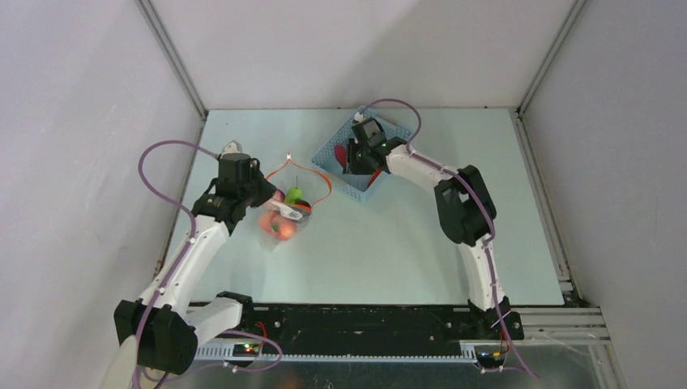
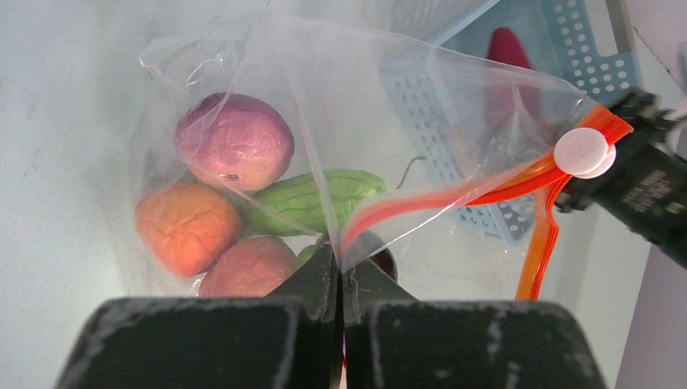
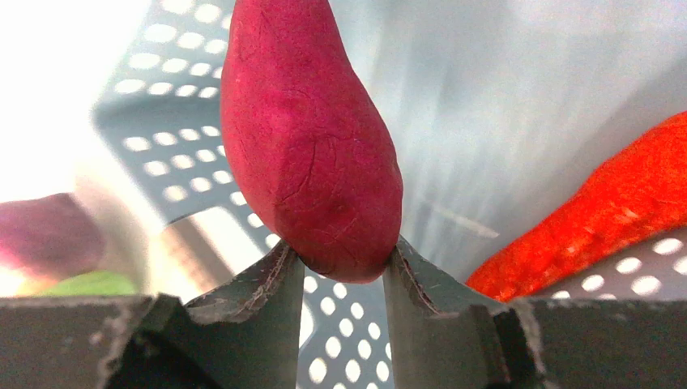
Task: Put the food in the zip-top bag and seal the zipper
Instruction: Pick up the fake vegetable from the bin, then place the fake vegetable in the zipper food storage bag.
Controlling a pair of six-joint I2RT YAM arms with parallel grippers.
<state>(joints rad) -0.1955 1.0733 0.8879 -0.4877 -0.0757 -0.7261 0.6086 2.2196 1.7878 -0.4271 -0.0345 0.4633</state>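
"Pale green table [image 1: 405, 259] — what is left outside?"

"In the light-blue perforated basket [image 1: 328, 158], right gripper [image 3: 342, 259] pinches the dark-red tapered toy vegetable [image 3: 308, 146] by its tip — better grip deeper. Left gripper [image 2: 339, 271], pressed together, holds the clear crinkly zip-top bag [image 2: 364, 89] at its mouth."

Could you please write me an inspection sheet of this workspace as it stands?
Surface: pale table, no spills seen.
Job's things: zip-top bag open, holding purple piece, peach-orange piece and green piece; zipper unsealed; dark red piece and orange-red piece in the basket.
Clutter: light-blue basket beside the bag.
End effectors: left end effector shut on the bag's edge; right end effector gripping the dark red piece.
Cables: purple cables looped along both arms.
Surroundings: white walls, metal frame.
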